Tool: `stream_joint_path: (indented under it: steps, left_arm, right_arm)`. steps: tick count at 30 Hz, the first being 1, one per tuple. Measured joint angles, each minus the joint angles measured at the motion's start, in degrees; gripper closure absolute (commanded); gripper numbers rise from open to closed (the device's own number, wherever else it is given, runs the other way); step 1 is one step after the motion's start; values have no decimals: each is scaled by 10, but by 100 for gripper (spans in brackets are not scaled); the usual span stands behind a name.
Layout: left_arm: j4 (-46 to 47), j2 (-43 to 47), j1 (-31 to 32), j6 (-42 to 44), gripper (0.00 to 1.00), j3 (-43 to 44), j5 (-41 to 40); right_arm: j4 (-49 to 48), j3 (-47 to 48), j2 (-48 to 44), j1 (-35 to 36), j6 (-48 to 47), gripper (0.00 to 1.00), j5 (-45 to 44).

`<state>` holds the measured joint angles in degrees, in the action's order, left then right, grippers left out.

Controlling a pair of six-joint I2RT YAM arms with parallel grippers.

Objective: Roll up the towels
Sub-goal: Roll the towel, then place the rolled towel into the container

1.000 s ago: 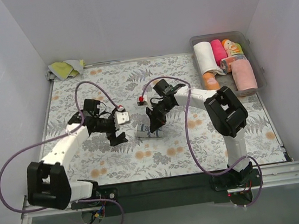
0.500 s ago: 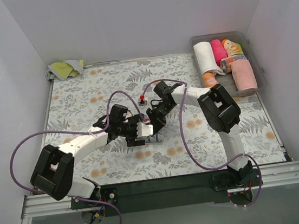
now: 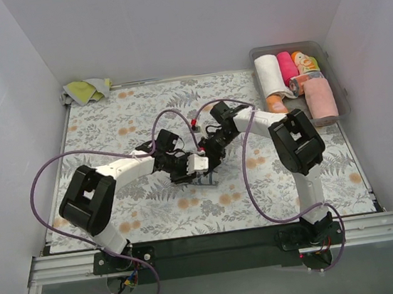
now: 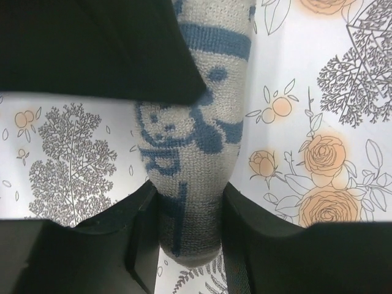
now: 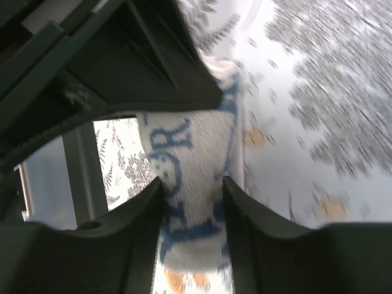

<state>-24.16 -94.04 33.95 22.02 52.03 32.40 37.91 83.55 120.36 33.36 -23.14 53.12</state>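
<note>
Floral table covering (image 3: 107, 122), blue-print towel (image 4: 190, 141) clamped in left pincer (image 4: 190, 205), right pincer (image 5: 190, 205) astride it, grip unclear

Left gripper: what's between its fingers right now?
The rolled blue-printed towel fills the gap of the left gripper, pressed by both fingers; the left wrist view shows it.

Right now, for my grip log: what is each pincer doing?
Left pincer: closed on the blue-print towel roll.
Right pincer: straddles the same roll; grip cannot be told.
</note>
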Motion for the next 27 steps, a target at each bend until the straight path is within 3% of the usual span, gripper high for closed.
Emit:
stream_joint_path:
  steps: [5, 12, 18, 23, 27]
  left_arm:
    - [-57, -34, 0, -7, 83, 47, 18]
    - [-173, -106, -13, -10, 86, 133, 75]
    - [-261, -181, -41, -12, 86, 207, 139]
    - [-317, -225, -58, -13, 86, 243, 185]
    - [-354, -248, -60, -13, 86, 257, 207]
  right_arm:
    - [-4, -50, -75, -52, 14, 54, -70]
    - [-49, -148, -295, -100, 20, 54, -202]
    - [-99, -213, -416, 23, -16, 59, -283]
    - [-130, -277, -424, 151, -52, 54, -366]
    - [-157, -294, -404, 205, -77, 53, -416]
